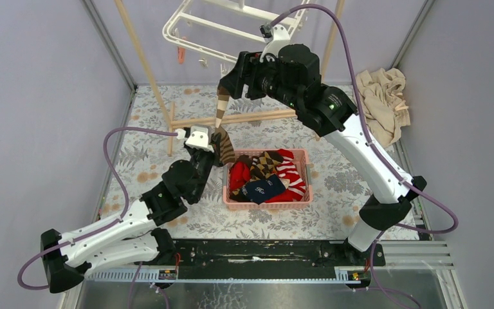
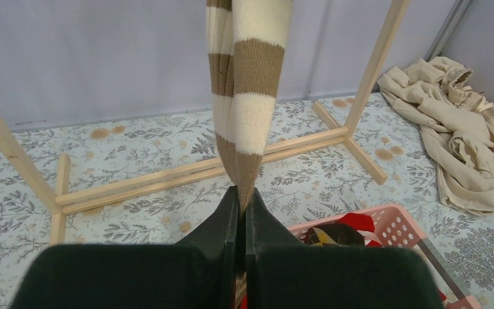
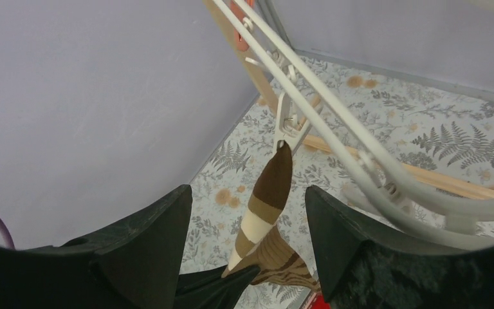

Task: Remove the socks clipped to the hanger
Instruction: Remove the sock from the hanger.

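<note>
A brown-and-cream striped sock hangs from a clip of the white hanger at the back. My left gripper is shut on the sock's middle and the sock runs taut upward from it. My right gripper is open up near the hanger, a finger on either side of the hanging sock, just below the clip and apart from it. In the top view the right gripper sits above the left gripper.
A pink basket holding several socks stands right of the left gripper. The wooden pole frame crosses the floor behind it, with uprights at both sides. A beige cloth lies crumpled at the back right.
</note>
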Controlling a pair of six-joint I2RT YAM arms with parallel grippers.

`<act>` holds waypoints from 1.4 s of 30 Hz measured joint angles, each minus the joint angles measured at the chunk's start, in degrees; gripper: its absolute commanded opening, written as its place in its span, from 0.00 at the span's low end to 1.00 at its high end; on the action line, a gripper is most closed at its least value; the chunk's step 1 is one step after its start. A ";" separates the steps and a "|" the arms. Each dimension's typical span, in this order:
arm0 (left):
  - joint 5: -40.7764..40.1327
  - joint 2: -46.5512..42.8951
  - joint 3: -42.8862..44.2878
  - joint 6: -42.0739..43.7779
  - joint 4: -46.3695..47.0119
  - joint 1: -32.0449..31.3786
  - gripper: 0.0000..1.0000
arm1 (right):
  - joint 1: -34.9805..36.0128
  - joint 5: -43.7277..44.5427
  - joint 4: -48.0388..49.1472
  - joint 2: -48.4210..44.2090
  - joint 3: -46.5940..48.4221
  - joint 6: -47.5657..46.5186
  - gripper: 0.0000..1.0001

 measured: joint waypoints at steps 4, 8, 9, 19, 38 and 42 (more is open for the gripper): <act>-0.33 0.28 0.04 0.02 0.00 -0.22 0.00 | 0.02 1.79 -0.11 0.39 1.79 -0.48 0.72; -0.81 0.48 0.07 0.07 -0.02 -0.37 0.00 | 0.33 2.47 -0.02 1.81 3.37 -0.52 0.71; -0.90 0.50 0.07 0.09 -0.02 -0.37 0.00 | 0.44 2.67 -0.02 2.32 3.69 -0.52 0.71; -1.36 0.04 0.07 0.61 -0.02 -0.37 0.00 | 1.90 5.38 -0.26 6.45 4.09 -0.48 0.71; -1.33 -1.84 0.04 1.46 0.00 -0.39 0.00 | 3.50 16.74 -0.26 9.77 8.98 -2.64 0.65; -1.31 -1.84 0.04 1.46 0.00 -0.39 0.00 | 3.61 18.12 -0.24 11.02 9.79 -3.10 0.64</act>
